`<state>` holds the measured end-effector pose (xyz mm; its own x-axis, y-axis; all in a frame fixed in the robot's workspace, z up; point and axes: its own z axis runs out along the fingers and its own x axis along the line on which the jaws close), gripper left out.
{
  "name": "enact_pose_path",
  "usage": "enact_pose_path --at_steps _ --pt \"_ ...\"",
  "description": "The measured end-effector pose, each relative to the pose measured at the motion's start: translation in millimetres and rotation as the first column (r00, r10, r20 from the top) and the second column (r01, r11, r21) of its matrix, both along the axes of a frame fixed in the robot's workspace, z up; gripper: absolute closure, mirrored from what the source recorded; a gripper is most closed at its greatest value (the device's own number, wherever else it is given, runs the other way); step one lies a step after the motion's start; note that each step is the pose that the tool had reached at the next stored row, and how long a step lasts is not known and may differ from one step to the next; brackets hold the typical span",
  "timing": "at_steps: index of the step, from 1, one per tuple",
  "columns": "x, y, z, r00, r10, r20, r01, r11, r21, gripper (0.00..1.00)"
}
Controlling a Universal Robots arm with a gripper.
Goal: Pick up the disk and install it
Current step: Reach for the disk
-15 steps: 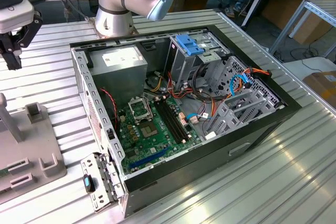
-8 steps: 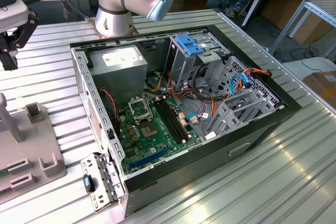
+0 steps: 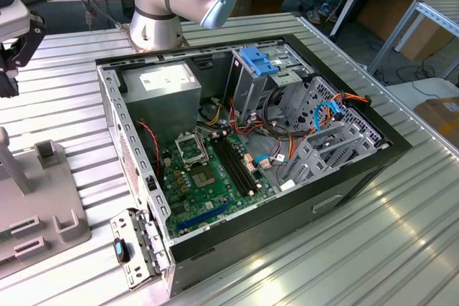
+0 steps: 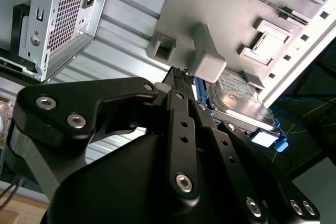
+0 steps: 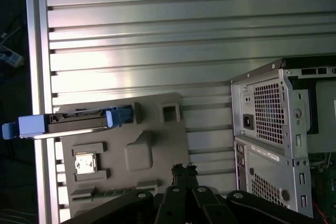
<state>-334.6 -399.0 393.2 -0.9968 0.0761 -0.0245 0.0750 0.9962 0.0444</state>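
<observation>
Hovering over a grey fixture plate, the robot's gripper has its claw drawn narrow, the fingertips together with nothing between them. The disk stands on edge in a holder at one edge of that plate. Its blue rails show at both ends in the first wrist view and its labelled face in the second wrist view. It is near the claw but apart from it. The plate lies on the ribbed metal table at the exterior view's left. To its right an open computer case exposes its motherboard, with a blue bracket at the far side.
</observation>
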Motion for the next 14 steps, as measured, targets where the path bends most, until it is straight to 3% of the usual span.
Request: enact_pose_path --at_steps 14 --pt "-7.8 0.0 0.0 1.0000 0.000 -0.0001 0.000 1.0000 0.0000 0.89"
